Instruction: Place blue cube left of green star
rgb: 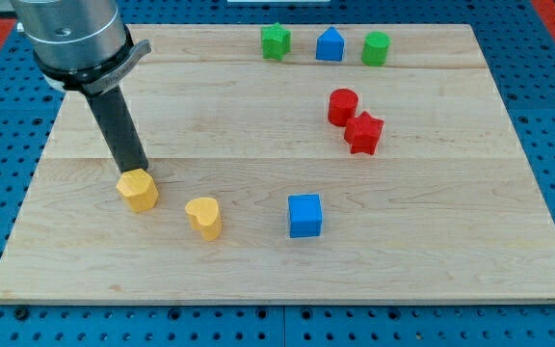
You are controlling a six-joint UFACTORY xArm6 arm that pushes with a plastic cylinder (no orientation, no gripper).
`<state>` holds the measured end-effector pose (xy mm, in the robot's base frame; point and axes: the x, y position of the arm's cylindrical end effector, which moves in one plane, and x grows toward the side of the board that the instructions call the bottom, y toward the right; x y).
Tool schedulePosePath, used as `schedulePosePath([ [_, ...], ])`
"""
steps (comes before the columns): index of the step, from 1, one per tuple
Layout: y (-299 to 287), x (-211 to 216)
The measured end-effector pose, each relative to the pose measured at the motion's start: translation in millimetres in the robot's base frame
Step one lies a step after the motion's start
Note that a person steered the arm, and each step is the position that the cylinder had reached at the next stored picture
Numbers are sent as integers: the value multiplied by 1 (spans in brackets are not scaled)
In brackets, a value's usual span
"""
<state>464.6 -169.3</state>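
The blue cube (304,215) sits on the wooden board, low and a little right of centre. The green star (276,41) stands near the board's top edge, far above the cube. My tip (135,171) is at the view's left, just behind a yellow hexagonal block (138,190), far left of the blue cube.
A yellow heart block (203,217) lies between the hexagon and the blue cube. A blue pentagon-like block (330,45) and a green cylinder (376,48) stand right of the green star. A red cylinder (342,106) and a red star (363,132) sit at mid right.
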Motion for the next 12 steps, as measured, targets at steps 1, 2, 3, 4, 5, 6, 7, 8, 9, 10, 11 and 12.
schedulePosePath([
  [1,0,22],
  [2,5,40],
  [3,8,39],
  [4,33,26],
  [5,88,15],
  [6,156,4],
  [7,232,-1],
  [8,297,-2],
  [9,341,6],
  [10,364,-27],
  [11,365,-40],
  [12,358,28],
])
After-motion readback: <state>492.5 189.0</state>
